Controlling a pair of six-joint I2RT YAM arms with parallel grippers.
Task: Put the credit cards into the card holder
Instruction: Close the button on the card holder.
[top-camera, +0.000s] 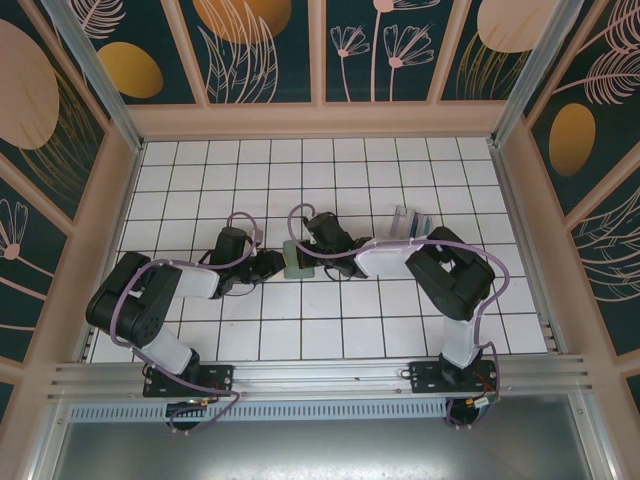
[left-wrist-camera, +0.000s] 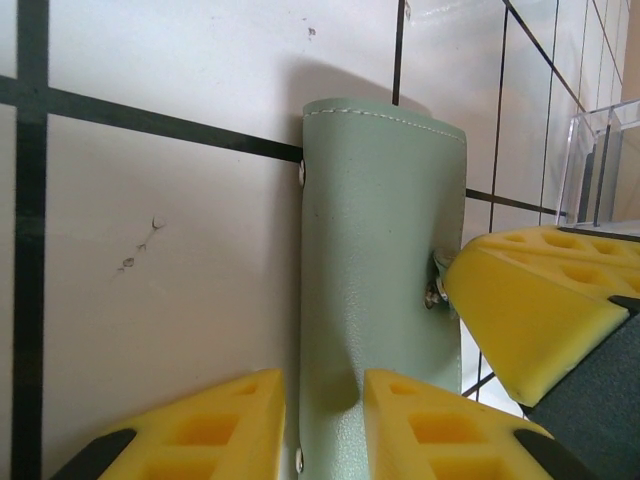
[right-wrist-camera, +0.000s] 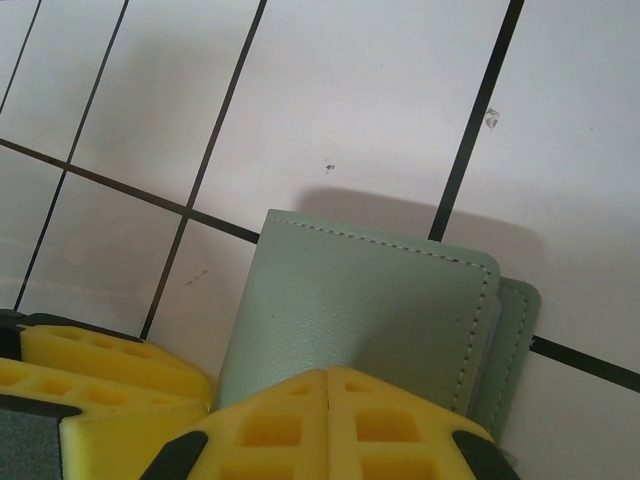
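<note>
Sage-green card holder, folded closed, near the centre of the tiled desk. The left gripper has its jaws part open at one end of the card holder. The right gripper, jaws pressed together, meets the opposite edge.

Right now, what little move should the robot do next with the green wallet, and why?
Probably use the right gripper to peel the top flap open. The card holder is folded shut. The left gripper sits part open at one end of it, and the right gripper's closed fingers sit right at its edge. Nothing can slide inside until the flap lifts.
</note>
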